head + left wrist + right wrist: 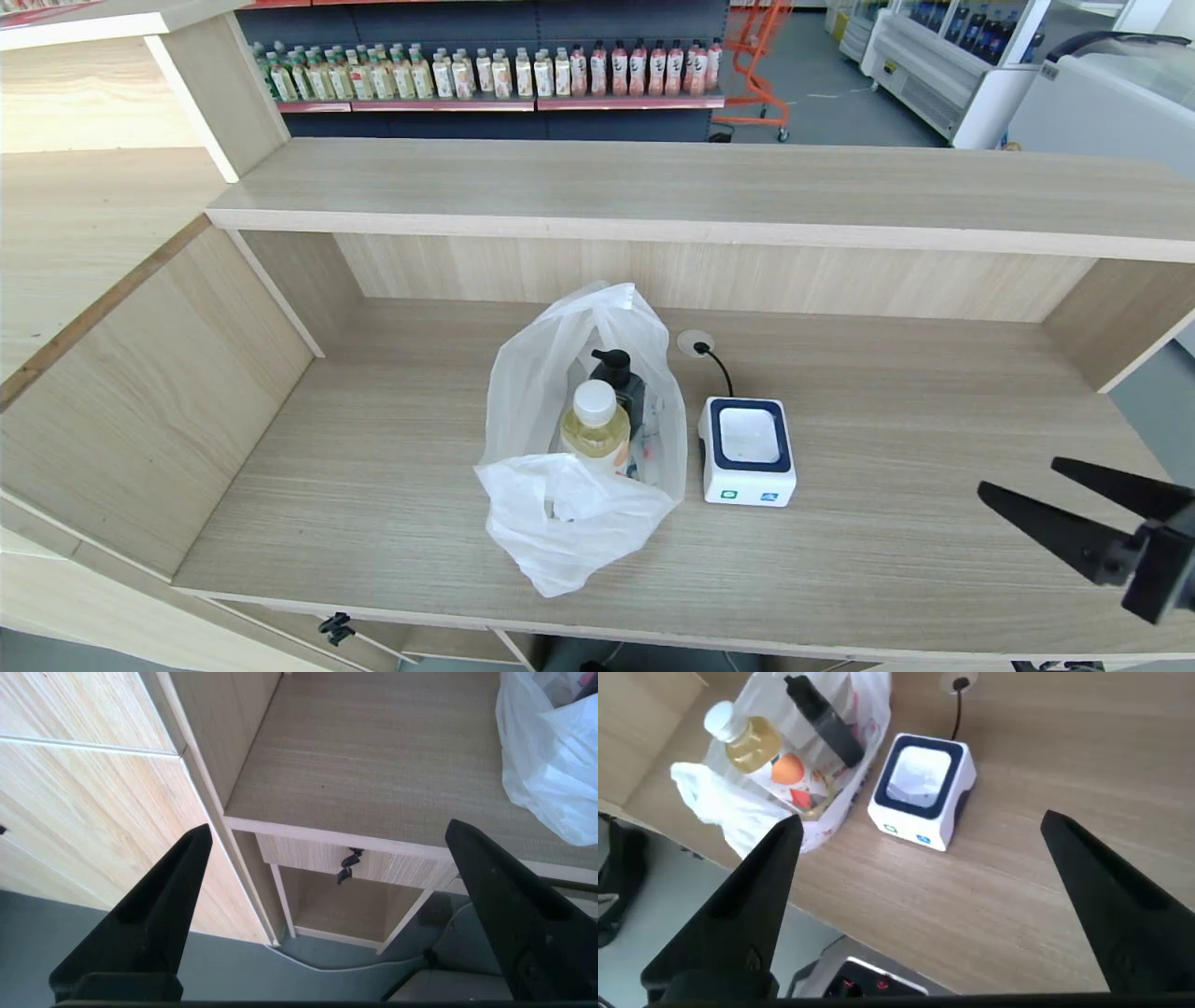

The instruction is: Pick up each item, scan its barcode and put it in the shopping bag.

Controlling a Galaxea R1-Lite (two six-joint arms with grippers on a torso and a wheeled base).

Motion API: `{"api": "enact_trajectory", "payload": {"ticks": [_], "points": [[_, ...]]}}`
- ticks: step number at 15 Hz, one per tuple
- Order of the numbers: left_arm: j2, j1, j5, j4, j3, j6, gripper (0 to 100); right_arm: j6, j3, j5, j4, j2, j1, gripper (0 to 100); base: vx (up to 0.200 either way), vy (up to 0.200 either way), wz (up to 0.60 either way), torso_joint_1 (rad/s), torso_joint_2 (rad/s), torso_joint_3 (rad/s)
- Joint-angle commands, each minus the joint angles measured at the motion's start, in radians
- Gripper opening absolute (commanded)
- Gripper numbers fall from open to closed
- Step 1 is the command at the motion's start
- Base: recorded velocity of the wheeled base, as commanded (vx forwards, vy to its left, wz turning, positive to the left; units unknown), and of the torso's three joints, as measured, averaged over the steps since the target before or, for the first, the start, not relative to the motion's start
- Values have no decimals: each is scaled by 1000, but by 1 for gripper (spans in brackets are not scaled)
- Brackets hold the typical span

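Note:
A white plastic shopping bag (579,485) (775,812) (551,756) stands on the wooden counter (887,560). Inside it are a yellow-drink bottle with a white cap (595,425) (747,742) and a dark pump bottle (618,373) (822,719). Right of the bag sits the white barcode scanner (747,450) (922,789) with its cable. My right gripper (1036,487) (920,910) hangs open and empty above the counter's front right, well right of the scanner. My left gripper (327,905) is open and empty, off the counter's front left edge, away from the bag.
The counter has a raised back shelf (709,196) and side walls (159,392). A drawer with a key (350,863) (336,627) sits under the front edge. Shelves of bottles (485,75) stand in the store behind.

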Motion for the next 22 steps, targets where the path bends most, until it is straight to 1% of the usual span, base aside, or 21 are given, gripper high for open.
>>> {"api": "enact_trajectory", "payload": {"ticks": [1, 2, 3, 4, 5, 6, 7, 14, 15, 22], "points": [[0, 0, 1, 0, 0, 0, 100, -82, 237, -190, 371, -666, -67, 100, 0, 0, 0, 0, 0, 0], [0, 0, 1, 0, 0, 0, 100, -85, 237, -216, 528, -804, -89, 100, 0, 0, 0, 0, 0, 0], [0, 0, 1, 0, 0, 0, 100, -89, 231, -214, 551, -876, -96, 100, 0, 0, 0, 0, 0, 0], [0, 0, 1, 0, 0, 0, 100, -96, 236, -213, 545, -923, -96, 100, 0, 0, 0, 0, 0, 0], [0, 0, 1, 0, 0, 0, 100, -114, 237, -239, 546, -991, -92, 100, 0, 0, 0, 0, 0, 0], [0, 0, 1, 0, 0, 0, 100, -119, 237, -306, 549, -991, -90, 100, 0, 0, 0, 0, 0, 0], [0, 0, 1, 0, 0, 0, 100, -82, 237, -348, 554, -991, -90, 100, 0, 0, 0, 0, 0, 0], [0, 0, 1, 0, 0, 0, 100, -59, 237, -346, 559, -991, -90, 100, 0, 0, 0, 0, 0, 0], [0, 0, 1, 0, 0, 0, 100, -57, 237, -346, 557, -991, -90, 0, 0, 0, 0, 0, 0, 0], [0, 0, 1, 0, 0, 0, 100, -37, 237, -351, 557, -991, -90, 0, 0, 0, 0, 0, 0, 0]]}}
